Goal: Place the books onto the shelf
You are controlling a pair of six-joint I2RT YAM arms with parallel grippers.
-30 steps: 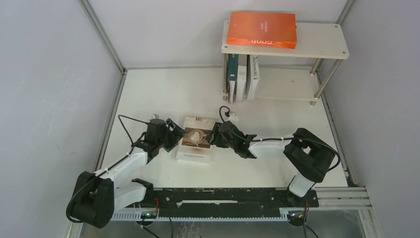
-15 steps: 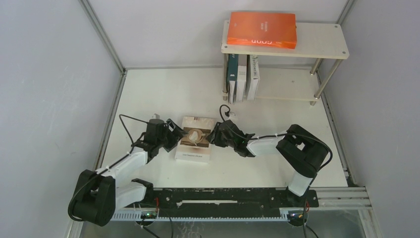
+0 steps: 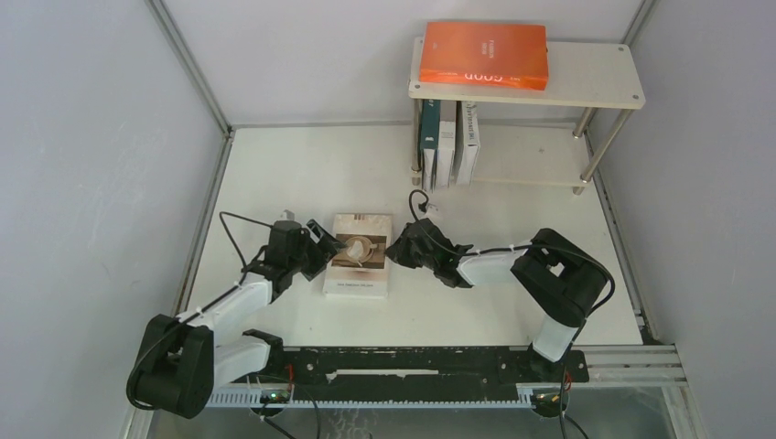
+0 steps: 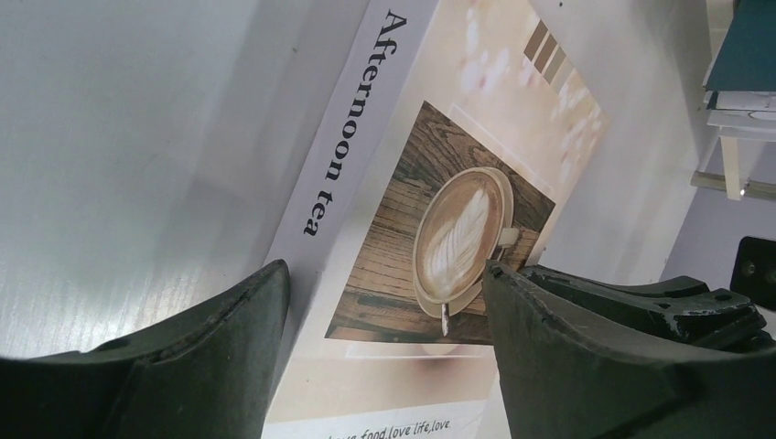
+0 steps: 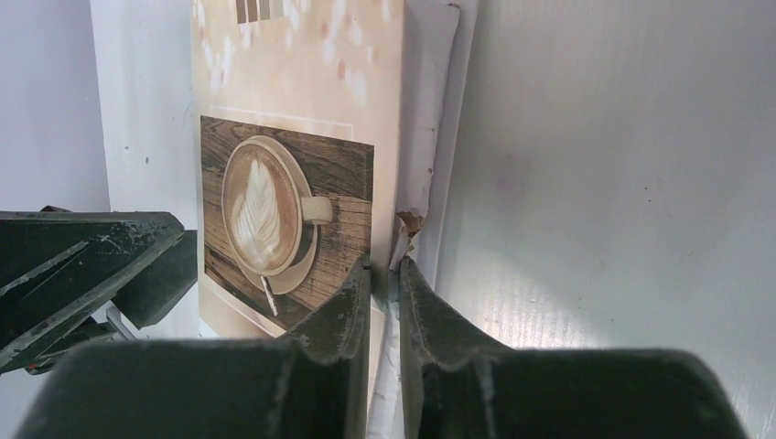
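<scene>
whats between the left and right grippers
The coffee-cup book, lying flat, as the top view shows. The right gripper pinches its edge; the left gripper is open at its spine.

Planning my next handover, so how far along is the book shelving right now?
Done: the orange book lies flat on top of the shelf, and three books stand upright on its lower level. In hand: the coffee-cup book lies on the table, the right arm's fingers pinched on its edge, the left arm's fingers open over its spine side. Left: lifting that last book onto the shelf.
</scene>
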